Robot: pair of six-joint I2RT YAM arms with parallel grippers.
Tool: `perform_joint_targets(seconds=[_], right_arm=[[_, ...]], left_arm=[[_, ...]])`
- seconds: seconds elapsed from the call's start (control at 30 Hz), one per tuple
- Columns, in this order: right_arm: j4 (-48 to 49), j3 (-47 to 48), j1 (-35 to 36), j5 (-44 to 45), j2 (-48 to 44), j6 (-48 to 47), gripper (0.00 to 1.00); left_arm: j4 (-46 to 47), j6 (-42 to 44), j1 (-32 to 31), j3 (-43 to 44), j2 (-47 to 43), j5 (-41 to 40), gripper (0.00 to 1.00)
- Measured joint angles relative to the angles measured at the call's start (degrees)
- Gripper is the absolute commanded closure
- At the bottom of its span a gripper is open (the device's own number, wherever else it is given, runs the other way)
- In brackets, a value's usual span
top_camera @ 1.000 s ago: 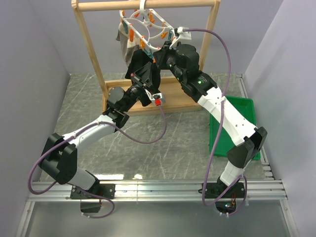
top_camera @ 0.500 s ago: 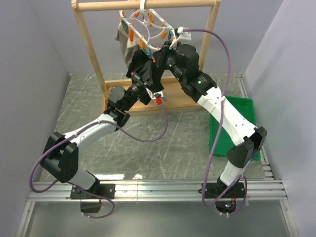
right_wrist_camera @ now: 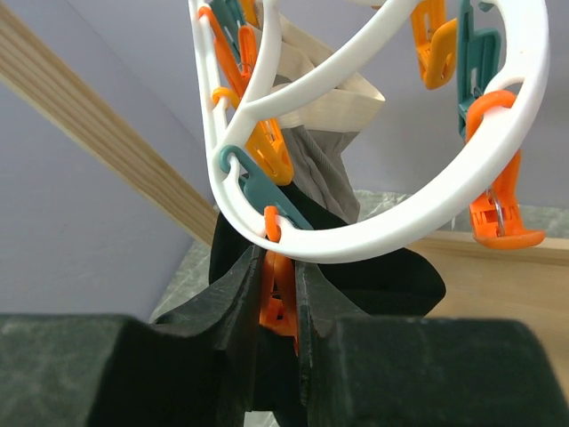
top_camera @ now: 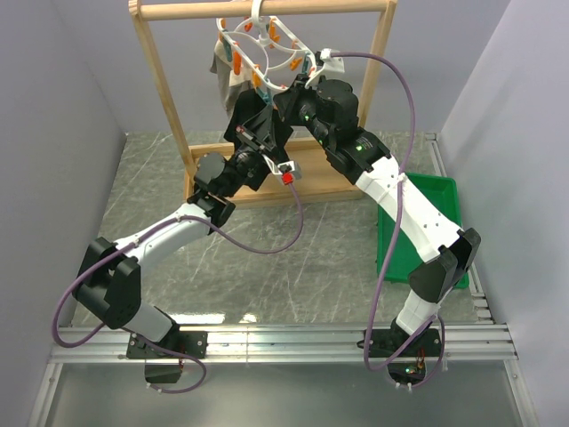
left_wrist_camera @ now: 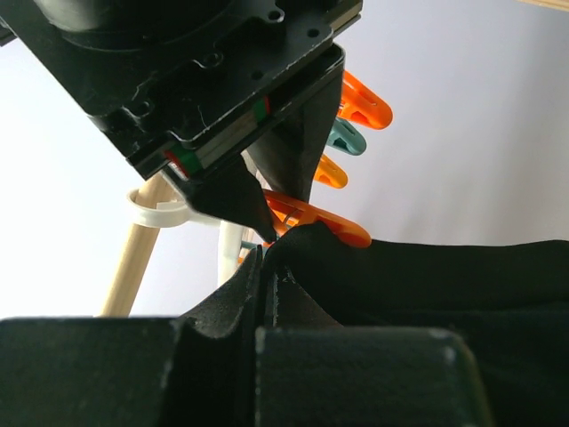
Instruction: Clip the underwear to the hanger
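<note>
The hanger (top_camera: 267, 49), a white oval frame with orange and teal pegs, hangs from the rack's top bar. My left gripper (top_camera: 258, 114) is shut on an edge of the black underwear (left_wrist_camera: 436, 276) and holds it up right under the frame. The fabric's tip touches an orange peg (left_wrist_camera: 311, 218). My right gripper (right_wrist_camera: 280, 267) is shut on an orange peg (right_wrist_camera: 278, 298) that hangs from the frame's rim (right_wrist_camera: 400, 222), squeezing it. The underwear (right_wrist_camera: 382, 276) shows just behind that peg. In the top view both grippers meet under the frame, the right gripper (top_camera: 289, 92) beside the left.
The tall wooden rack (top_camera: 164, 98) stands at the back of the table. A grey-beige garment (right_wrist_camera: 320, 169) hangs clipped on the frame's far side. A green bin (top_camera: 431, 218) sits at the right, beside the right arm. Grey walls close in on both sides.
My left gripper has risen a little toward the hanger, carrying the underwear with it. The right gripper has stayed at the frame.
</note>
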Motion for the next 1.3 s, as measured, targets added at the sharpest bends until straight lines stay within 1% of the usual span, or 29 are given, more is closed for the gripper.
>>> perform_joint_targets(seconds=[0.1,0.33,0.43,0.53,0.57,0.7,1.0,1.03,1.07,1.1,1.17,1.2,1.3], right_arm=[[-0.09,0.0,0.0,-0.17,0.0,0.22,0.73],[-0.5,0.0,-0.02,-0.59,0.0,0.7,0.6],[-0.66,0.0,0.0,-1.01,0.0,0.85,0.59],[-0.87,0.0,-0.02,-1.16,0.0,1.07,0.55],[-0.96,0.0,-0.02,-1.18,0.0,1.07,0.52],[-1.97,-0.17,-0.11,-0.63,0.0,1.46,0.46],[-3.19,-0.63,-0.59,-0.15,0.0,1.68,0.44],[-3.3,-0.63,-0.66,-0.17,0.0,1.7,0.44],[-3.34,-0.63,-0.68,-0.17,0.0,1.7,0.44],[-3.39,-0.66,-0.68,-0.17,0.0,1.68,0.44],[-3.5,-0.81,-0.74,-0.37,0.0,1.73,0.44],[-3.39,-0.9,-0.79,-0.46,0.0,1.77,0.44],[-3.17,-1.03,-1.11,-1.01,0.0,1.84,0.45]], left_arm=[[0.0,0.0,-0.04,0.35,0.26,-0.04,1.0],[-0.04,0.0,-0.22,0.48,0.46,-0.39,1.0],[-0.57,0.0,-0.22,0.48,0.48,-0.44,1.0],[-0.85,0.02,-0.22,0.5,0.48,-0.44,1.0],[-0.87,0.02,-0.22,0.5,0.48,-0.46,1.0],[-1.77,0.02,-0.22,0.5,0.57,-0.5,1.0],[-3.1,0.0,-0.31,0.5,0.92,-0.5,1.0],[-3.19,0.0,-0.31,0.5,0.92,-0.5,0.98],[-3.28,0.0,-0.31,0.5,0.92,-0.52,0.94],[-3.39,-0.02,-0.33,0.5,0.92,-0.55,0.83],[-3.56,-0.11,-0.33,0.5,0.92,-0.55,0.73],[-3.93,-0.31,-0.33,0.5,0.92,-0.52,0.61],[-6.12,-1.11,-0.37,0.5,0.9,-0.37,0.48]])
